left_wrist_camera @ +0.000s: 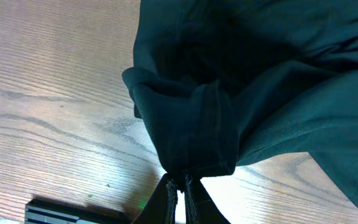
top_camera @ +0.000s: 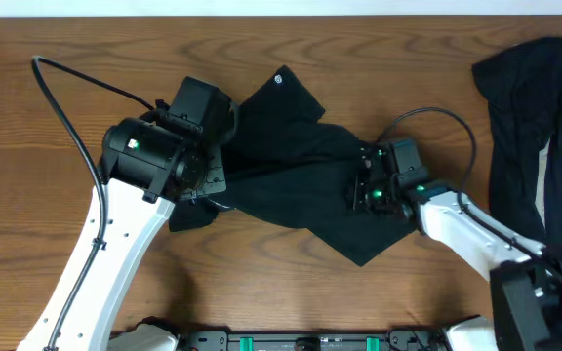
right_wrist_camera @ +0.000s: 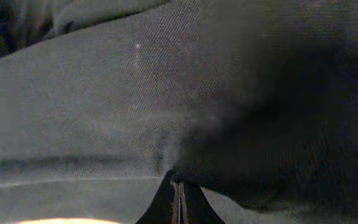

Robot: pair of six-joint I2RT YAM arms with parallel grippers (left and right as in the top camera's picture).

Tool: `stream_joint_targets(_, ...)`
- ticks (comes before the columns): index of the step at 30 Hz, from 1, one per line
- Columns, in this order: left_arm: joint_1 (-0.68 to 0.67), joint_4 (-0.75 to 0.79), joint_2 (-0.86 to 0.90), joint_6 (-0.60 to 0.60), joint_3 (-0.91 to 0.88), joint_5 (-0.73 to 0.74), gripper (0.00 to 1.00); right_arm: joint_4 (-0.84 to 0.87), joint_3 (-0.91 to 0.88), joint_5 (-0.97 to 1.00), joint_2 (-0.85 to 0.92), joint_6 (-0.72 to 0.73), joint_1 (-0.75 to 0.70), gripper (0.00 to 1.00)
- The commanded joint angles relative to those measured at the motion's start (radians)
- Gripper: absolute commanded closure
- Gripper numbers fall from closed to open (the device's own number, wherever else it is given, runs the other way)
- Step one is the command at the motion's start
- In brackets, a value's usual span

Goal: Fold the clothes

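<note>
Your black garment (top_camera: pixel 291 185) lies crumpled across the middle of the tabletop (top_camera: pixel 86 58), one corner spread flat toward the far edge, its small round white logo (top_camera: pixel 280 79) showing. Your left end effector (left_wrist_camera: pixel 180 182) is pinched tight on a bunched, seamed fold at the garment's left edge, its arm reaching in from the near left. Your right end effector (right_wrist_camera: pixel 176 184) sits low on the right part, tips pressed together on a crease of cloth. Two arms, one garment between them; a second dark fabric heap (top_camera: pixel 520 107) lies at the right edge.
</note>
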Motion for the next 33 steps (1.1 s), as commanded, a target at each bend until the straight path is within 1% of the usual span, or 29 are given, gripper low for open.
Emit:
stream_joint_targets(1,0.004,-0.006,-0.013,0.021,0.011,-0.019,0.93,-0.019,0.014,-0.014,-0.089,-0.038,-0.024,0.99)
stream_joint_targets(3,0.004,-0.005,-0.013,0.021,0.011,-0.019,0.93,-0.033,0.014,-0.016,-0.111,-0.037,-0.028,0.99)
stream_joint_targets(4,0.004,-0.005,-0.013,0.021,0.011,-0.019,0.93,-0.039,0.014,-0.021,-0.114,-0.037,-0.027,0.95)
stream_joint_targets(5,0.004,-0.005,-0.013,0.021,0.011,-0.019,0.93,-0.046,0.014,-0.029,-0.113,-0.037,-0.025,0.84)
stream_joint_targets(6,0.004,-0.005,-0.013,0.021,0.011,-0.019,0.93,-0.058,0.014,-0.038,-0.104,-0.029,-0.022,0.77)
stream_joint_targets(7,0.004,-0.005,-0.013,0.021,0.011,-0.019,0.93,-0.07,0.014,-0.037,-0.096,-0.019,-0.018,0.74)
stream_joint_targets(9,0.004,-0.005,-0.013,0.021,0.011,-0.019,0.93,-0.087,0.014,-0.037,-0.074,0.005,-0.008,0.62)
stream_joint_targets(12,0.004,-0.005,-0.013,0.021,0.011,-0.019,0.93,-0.082,0.014,-0.037,-0.023,0.047,0.01,0.55)
stream_joint_targets(15,0.004,-0.005,-0.013,0.021,0.011,-0.019,0.93,-0.068,0.014,-0.037,0.034,0.092,0.022,0.51)
stream_joint_targets(18,0.004,-0.007,-0.013,0.021,0.011,-0.019,0.93,-0.068,0.014,-0.056,0.072,0.117,0.024,0.51)
stream_joint_targets(21,0.004,-0.01,-0.013,0.021,0.011,-0.019,0.93,-0.059,0.014,-0.045,0.078,0.117,0.024,0.5)
stream_joint_targets(28,0.004,-0.01,-0.013,0.021,0.011,-0.019,0.93,0.042,0.014,-0.064,0.078,0.142,0.003,0.48)
stream_joint_targets(30,0.004,-0.014,-0.013,0.021,0.011,-0.019,0.93,0.042,0.014,-0.063,0.078,0.155,-0.005,0.5)
stream_joint_targets(33,0.004,-0.017,-0.013,0.021,0.011,-0.019,0.93,0.035,0.014,-0.046,0.078,0.16,-0.008,0.55)
